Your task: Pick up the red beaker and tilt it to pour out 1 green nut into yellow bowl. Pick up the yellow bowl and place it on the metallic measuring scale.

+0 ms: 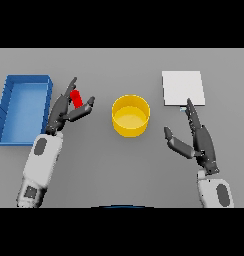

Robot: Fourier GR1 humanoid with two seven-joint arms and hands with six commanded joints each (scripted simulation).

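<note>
The red beaker [76, 98] stands toward the left side of the grey counter [104, 165], just right of a blue tray [9, 107] that lies along the counter's left edge. The left hand [63, 111] reaches up to it from the lower left, its fingers [69, 89] spread around the beaker: some pass behind and to its left, while the thumb lies just right of it and below it. The fingers are loosely parted rather than clamped, and it cannot be told whether they touch the beaker. The yellow bowl [130, 116] sits near the middle of the counter, well apart from both hands; its inside looks plain yellow. The metallic measuring scale [182, 88], a pale square plate, lies toward the far right of the counter. The right hand [199, 140] rests open below the scale, its straight fingers pointing up so that the tips reach the scale's near edge, the thumb spread out to the left.
</note>
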